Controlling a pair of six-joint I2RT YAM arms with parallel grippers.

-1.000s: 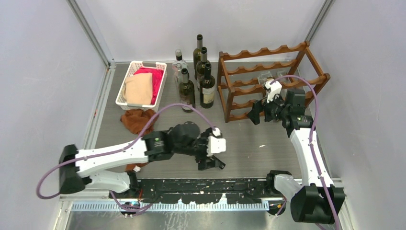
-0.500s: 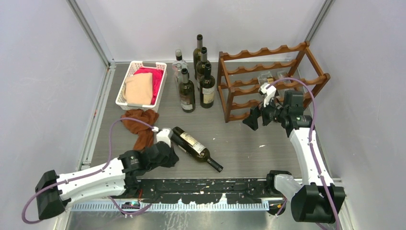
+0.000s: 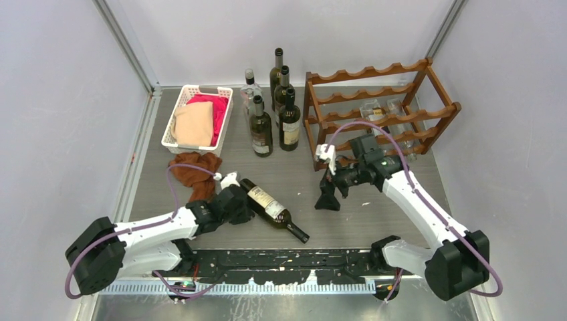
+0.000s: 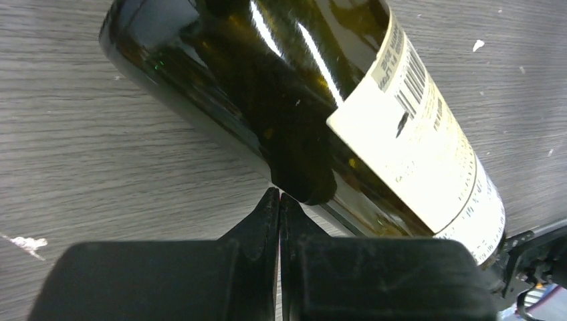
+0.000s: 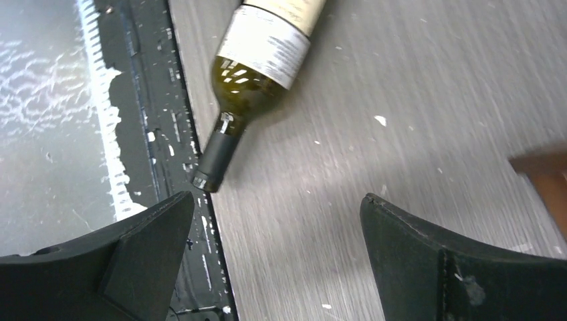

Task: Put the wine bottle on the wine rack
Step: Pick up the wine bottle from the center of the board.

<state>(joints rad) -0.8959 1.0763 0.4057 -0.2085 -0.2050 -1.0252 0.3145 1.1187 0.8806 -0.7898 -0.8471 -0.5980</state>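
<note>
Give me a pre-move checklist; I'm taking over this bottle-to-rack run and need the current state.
1. Lying wine bottle free to grasp: ok, no pincer holds it.
2. Right pincer open: ok, jaws wide, with the bottle's neck in its wrist view.
3. Left pincer clear of the bottle: not ok, shut, with its tips right at the bottle's base end.
4. Wine rack has a free cradle: ok, top tier looks bare.
5. Standing bottles off the route: ok, grouped left of the rack.
</note>
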